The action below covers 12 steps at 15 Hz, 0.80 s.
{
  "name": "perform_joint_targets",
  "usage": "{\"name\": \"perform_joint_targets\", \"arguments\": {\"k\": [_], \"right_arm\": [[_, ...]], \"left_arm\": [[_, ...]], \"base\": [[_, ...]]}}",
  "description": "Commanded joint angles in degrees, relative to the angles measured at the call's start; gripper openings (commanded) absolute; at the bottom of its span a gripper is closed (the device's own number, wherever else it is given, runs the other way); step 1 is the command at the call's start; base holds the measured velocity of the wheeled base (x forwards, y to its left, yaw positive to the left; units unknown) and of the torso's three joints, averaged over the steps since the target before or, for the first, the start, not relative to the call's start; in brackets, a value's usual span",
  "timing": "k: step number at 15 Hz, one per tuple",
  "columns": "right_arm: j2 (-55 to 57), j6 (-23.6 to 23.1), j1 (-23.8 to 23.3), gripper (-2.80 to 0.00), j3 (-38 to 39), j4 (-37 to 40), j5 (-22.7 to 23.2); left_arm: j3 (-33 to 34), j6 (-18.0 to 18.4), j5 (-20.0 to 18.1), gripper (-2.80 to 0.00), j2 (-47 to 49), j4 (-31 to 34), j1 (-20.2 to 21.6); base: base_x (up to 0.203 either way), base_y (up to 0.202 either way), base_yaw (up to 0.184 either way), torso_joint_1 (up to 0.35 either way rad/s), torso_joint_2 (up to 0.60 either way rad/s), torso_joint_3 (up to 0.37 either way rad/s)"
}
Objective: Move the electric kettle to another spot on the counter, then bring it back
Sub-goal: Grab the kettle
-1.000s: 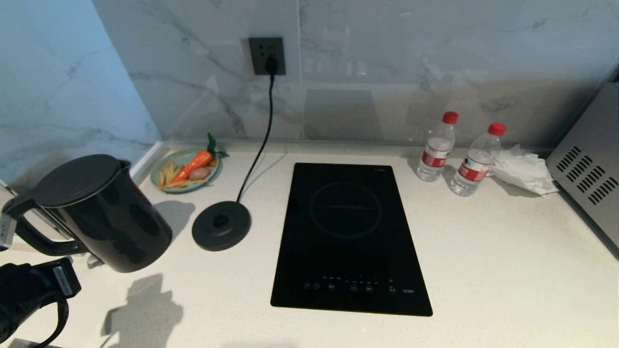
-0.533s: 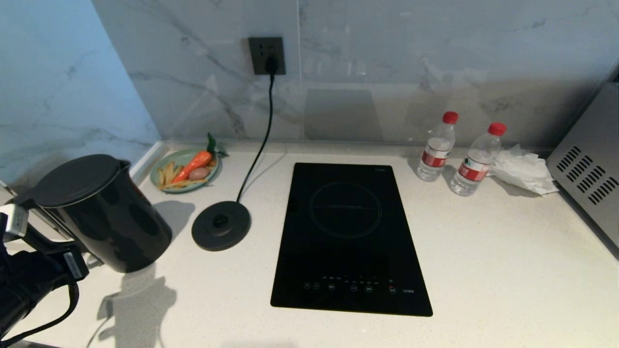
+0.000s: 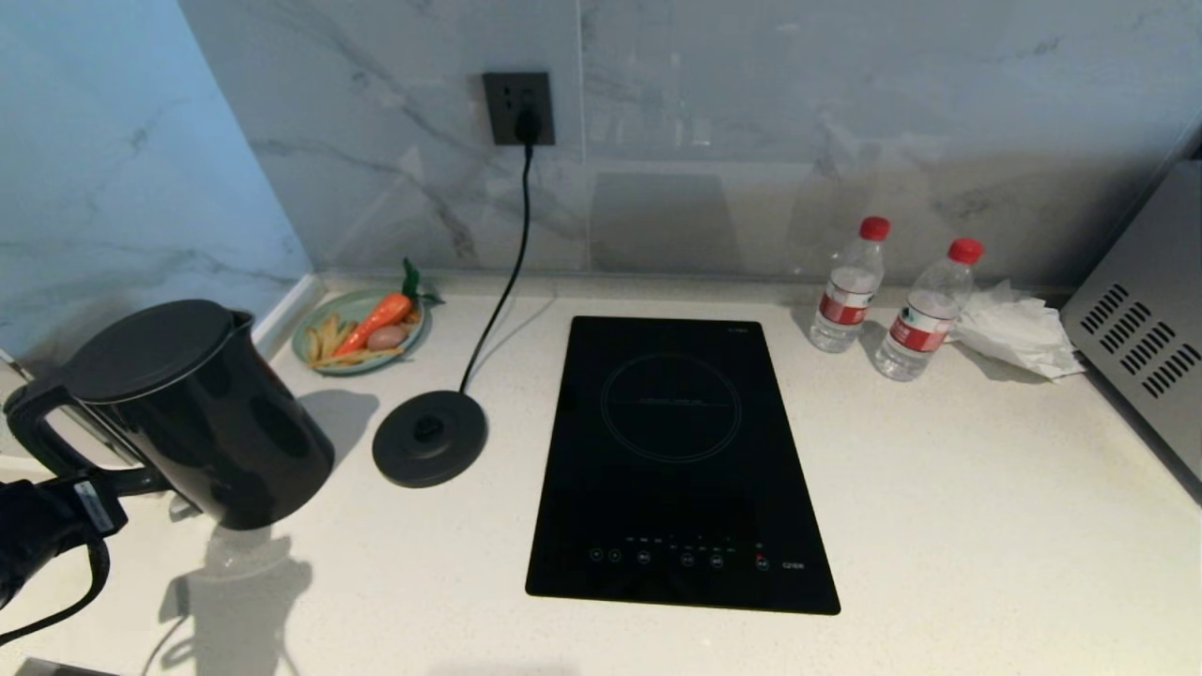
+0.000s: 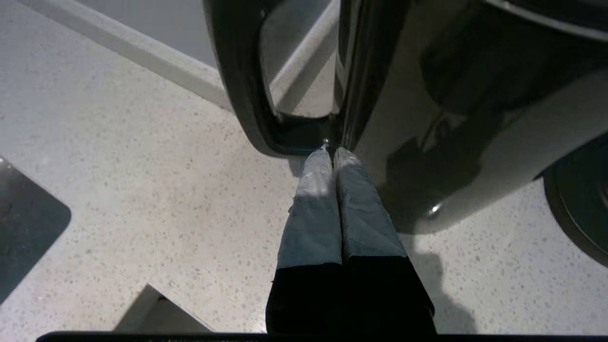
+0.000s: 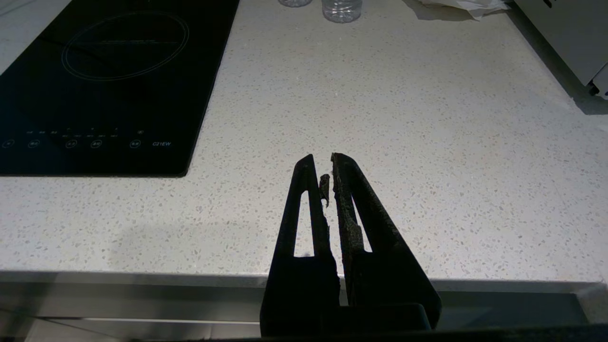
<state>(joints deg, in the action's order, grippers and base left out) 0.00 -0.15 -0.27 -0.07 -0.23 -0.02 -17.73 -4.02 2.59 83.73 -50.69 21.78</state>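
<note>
The electric kettle [image 3: 192,413], a tall glossy black jug with a flat lid and big loop handle, stands upright on the off-white speckled stone counter [image 3: 939,526], off to the left of its flat round black corded base disc [image 3: 430,437] and not on it. So judging by how things lie, neither move is made yet: the kettle has to go to another spot and then back to where it stands now.

The left gripper [image 4: 331,152] is low beside the kettle on the side away from the base disc, its grey-taped fingers [image 4: 313,209] pressed together with nothing between them, tips right at the bottom bend of the loop handle. Whether they actually touch the handle, I can't tell. No grip on the kettle here, so a hold on that handle looks needed before any lift.

The right gripper [image 5: 330,157] is parked at the counter's front edge, well to the right of the base disc, past the black glass cooktop [image 3: 676,460], its black fingers drawn nearly together around nothing.
</note>
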Motion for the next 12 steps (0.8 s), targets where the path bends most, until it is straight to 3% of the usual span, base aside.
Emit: {"name": "perform_joint_targets", "arguments": {"k": [1,4,5,10,12], "right_arm": [[0.0,0.0,0.0,-2.8,0.0,0.0,0.0],[0.0,0.0,0.0,-2.8,0.0,0.0,0.0],[0.0,0.0,0.0,-2.8,0.0,0.0,0.0],[0.0,0.0,0.0,-2.8,0.0,0.0,0.0],[0.0,0.0,0.0,-2.8,0.0,0.0,0.0]], "left_arm": [[-1.6,0.0,-0.1,-2.8,0.2,-0.2,1.2],[-1.4,-0.1,-0.2,-2.8,0.8,-0.3,1.2],[-1.3,-0.2,-0.3,0.0,0.9,-0.3,1.8],[-1.5,0.4,-5.9,0.0,1.1,-0.3,8.4],[-1.9,1.3,-6.5,0.0,2.7,-0.4,9.3]], "base": [[0.0,0.0,0.0,0.0,0.0,0.0],[0.0,0.0,0.0,0.0,0.0,0.0],[0.0,0.0,0.0,0.0,0.0,0.0],[0.0,0.0,0.0,0.0,0.0,0.0],[0.0,0.0,0.0,0.0,0.0,0.0]]}}
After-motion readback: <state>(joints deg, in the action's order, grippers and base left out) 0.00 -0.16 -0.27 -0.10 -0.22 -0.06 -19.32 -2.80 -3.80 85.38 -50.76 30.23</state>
